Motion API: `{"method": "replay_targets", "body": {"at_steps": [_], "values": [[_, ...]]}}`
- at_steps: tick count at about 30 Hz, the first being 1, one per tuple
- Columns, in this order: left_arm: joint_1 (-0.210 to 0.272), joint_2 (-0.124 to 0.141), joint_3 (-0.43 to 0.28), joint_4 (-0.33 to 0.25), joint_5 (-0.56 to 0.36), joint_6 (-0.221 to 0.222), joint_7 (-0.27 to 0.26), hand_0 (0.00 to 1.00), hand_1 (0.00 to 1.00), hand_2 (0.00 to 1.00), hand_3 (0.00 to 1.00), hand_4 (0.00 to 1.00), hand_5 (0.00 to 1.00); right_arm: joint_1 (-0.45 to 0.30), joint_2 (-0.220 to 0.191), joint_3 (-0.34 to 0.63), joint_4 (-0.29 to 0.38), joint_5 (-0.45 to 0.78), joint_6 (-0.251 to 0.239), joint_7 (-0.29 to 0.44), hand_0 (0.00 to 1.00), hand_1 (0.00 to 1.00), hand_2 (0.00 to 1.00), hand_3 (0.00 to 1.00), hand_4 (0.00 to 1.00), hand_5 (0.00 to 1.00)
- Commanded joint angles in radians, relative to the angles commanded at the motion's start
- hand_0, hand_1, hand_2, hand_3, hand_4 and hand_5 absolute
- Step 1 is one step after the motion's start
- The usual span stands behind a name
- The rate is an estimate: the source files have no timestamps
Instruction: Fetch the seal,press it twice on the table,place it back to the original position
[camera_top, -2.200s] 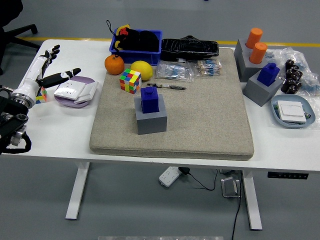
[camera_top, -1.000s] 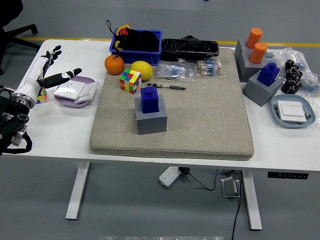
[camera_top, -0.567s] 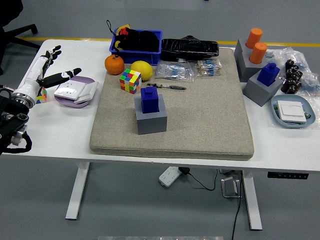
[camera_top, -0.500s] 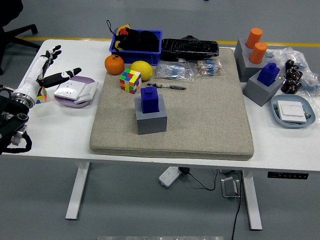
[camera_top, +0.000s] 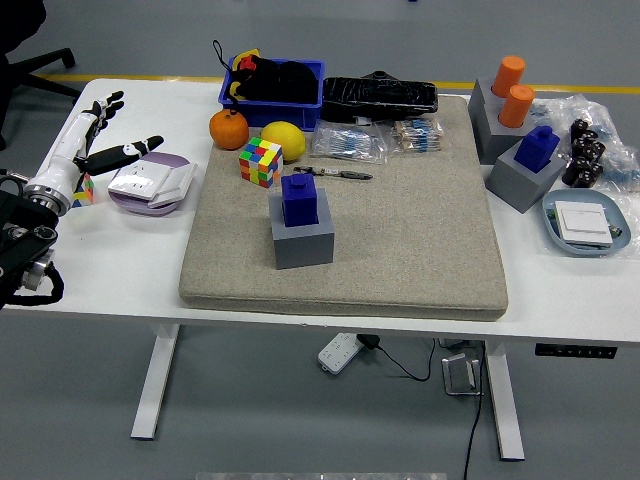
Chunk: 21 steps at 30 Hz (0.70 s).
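A blue seal (camera_top: 299, 198) sits in its grey holder (camera_top: 302, 238) on the mat (camera_top: 400, 230), the left robot hand (camera_top: 88, 140) spread open at the table's left edge.

White table top (camera_top: 120, 250); beige-grey felt mat (camera_top: 400, 230) on it. Dark blue block-shaped seal (camera_top: 299, 198) in a plain grey cube holder (camera_top: 302, 240). Left of it, a cube puzzle (camera_top: 260, 161) chequered red, yellow, green, blue and white. Orange round fruit (camera_top: 229, 129); yellow lemon (camera_top: 283, 139). Far side: blue plastic bin (camera_top: 305, 112) with black and yellow contents. Far right: two orange cylinders (camera_top: 512, 88) in a grey block (camera_top: 484, 128); second dark blue seal (camera_top: 538, 147) in a grey holder (camera_top: 522, 182). Left: lilac and white flat case (camera_top: 150, 182). Left hand (camera_top: 90, 135) white with black fingertips.
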Motion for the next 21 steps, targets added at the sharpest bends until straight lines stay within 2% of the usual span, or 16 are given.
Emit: {"method": "replay_targets", "body": {"at_steps": [21], "values": [[-0.005,0.003,0.011,-0.001,0.001,-0.001,0.002,0.969,0.980,0.963,0.964,0.971,0.407,0.003,-0.003,-0.010,0.000,0.005,0.000,-0.001,0.865,0.780,0.736,0.743,0.797,0.568]]}}
